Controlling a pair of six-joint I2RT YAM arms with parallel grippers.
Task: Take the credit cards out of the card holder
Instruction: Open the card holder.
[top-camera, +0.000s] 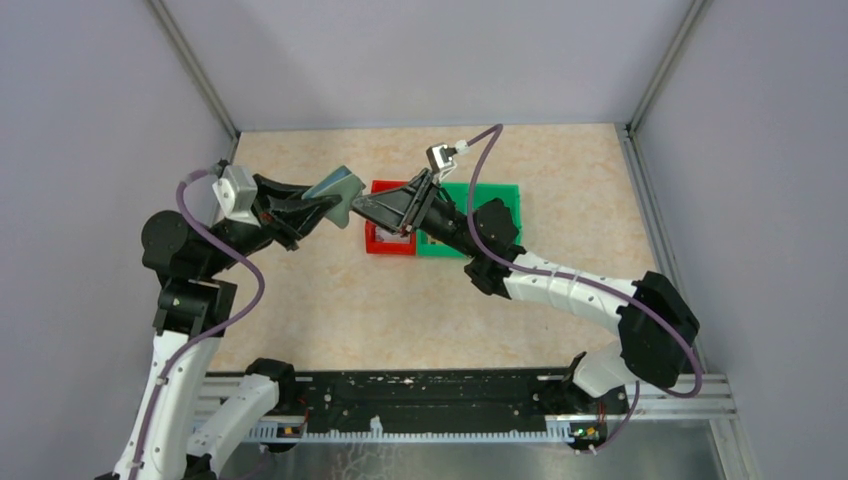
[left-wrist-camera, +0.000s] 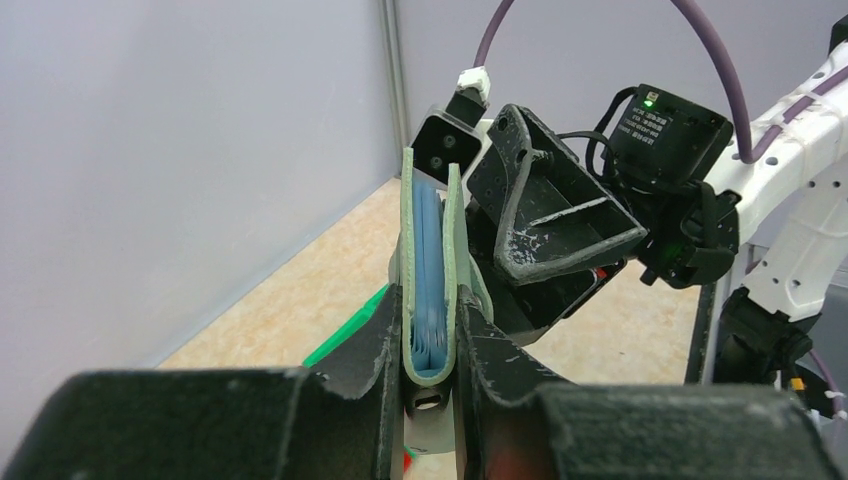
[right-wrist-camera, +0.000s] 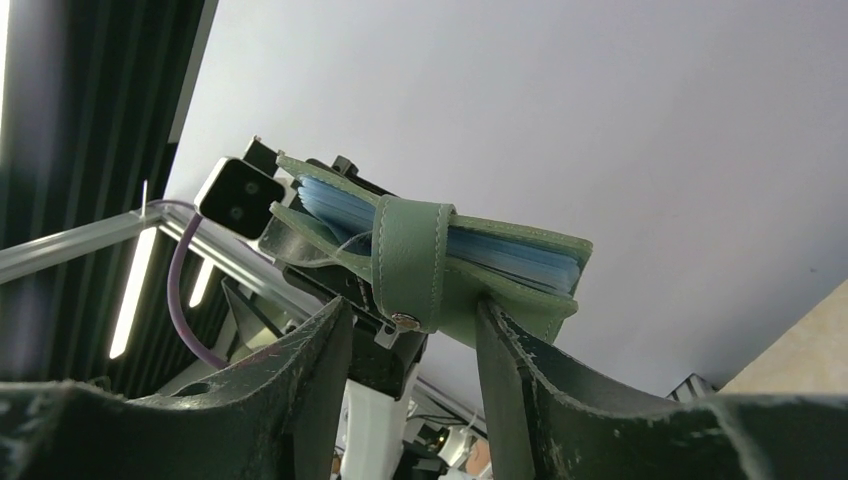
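Because the left end effector (top-camera: 322, 212) clamps the card holder (top-camera: 336, 188) only along its folded edge, holding it aloft just left of the red bin (top-camera: 372, 246), a hard tug from the other arm could, I judge, twist the wallet or drag it out of that narrow pinch. The right end effector (top-camera: 358, 206) stands partly open, its fingers astride the closing tab (right-wrist-camera: 410, 262) without pinching it. Closing off-centre might catch a cover instead and leave the holder fastened. Blue inner pockets (left-wrist-camera: 430, 270) show between the covers, but no credit cards can be told apart. The left arm reaches up and inward with its wrist raised. The right arm stretches across the green bin (top-camera: 503, 192) above the counter (top-camera: 400, 300), meeting the holder head-on.
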